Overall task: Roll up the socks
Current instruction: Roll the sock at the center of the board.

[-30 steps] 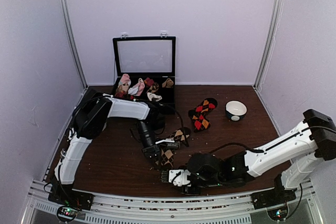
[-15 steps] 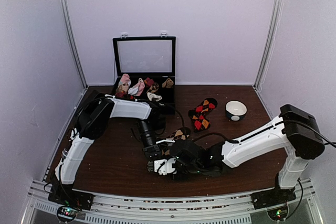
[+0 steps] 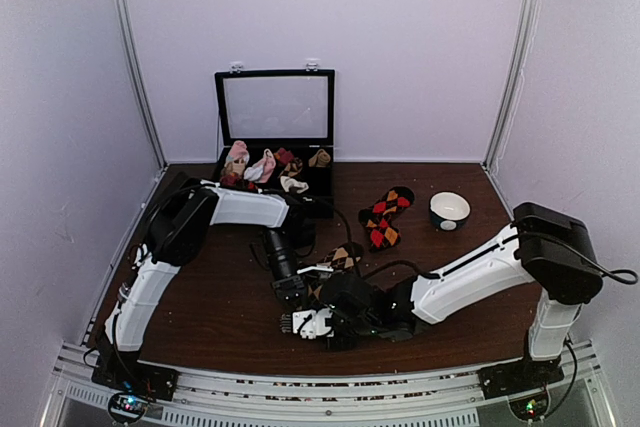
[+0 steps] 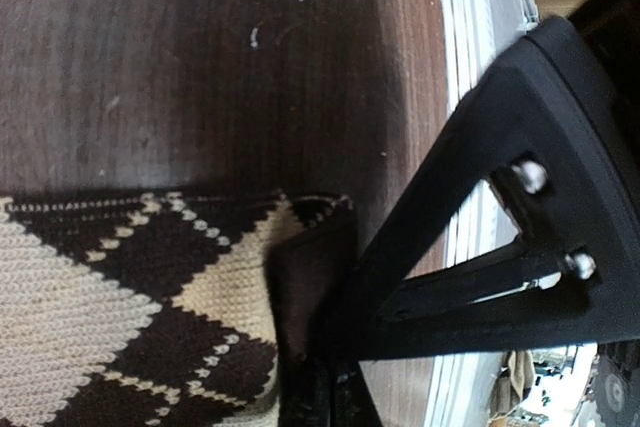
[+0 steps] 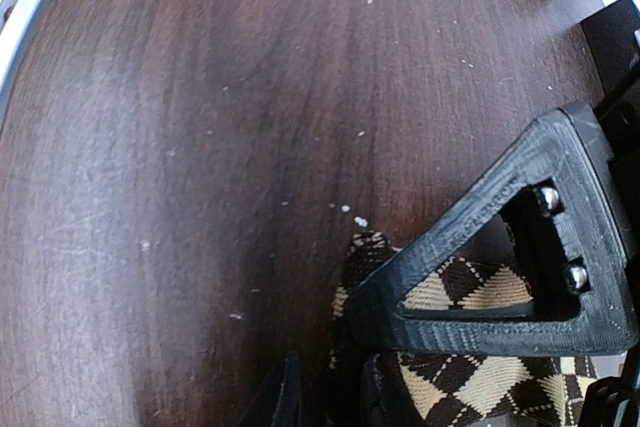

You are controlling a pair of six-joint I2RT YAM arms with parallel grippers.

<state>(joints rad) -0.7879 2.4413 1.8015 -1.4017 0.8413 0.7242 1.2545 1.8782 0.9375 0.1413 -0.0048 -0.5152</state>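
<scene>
Top external view has the tan argyle sock lying near the middle of the table, a little toward 6 o'clock, and most of it is hidden under the two arms. The left gripper points down on the sock's 7 o'clock end, at the same place as one second ago. The right gripper is different. One second ago it was more toward 5 o'clock, with its arm stretched low along the near edge. Now it lies just at 6 o'clock of the left gripper, and its elbow has come in from the 3 o'clock side. In the left wrist view one black finger meets the folded edge of the cream-and-black knit; whether this claw pinches the sock I cannot tell. In the right wrist view the fingers stand close together with a narrow dark gap and the sock's corner runs into it, but a grip I cannot confirm. The red and orange argyle sock lies flat at 1 o'clock, the bowl at 2 o'clock, and the open black case with sock bundles at 11 o'clock; these are unchanged.
</scene>
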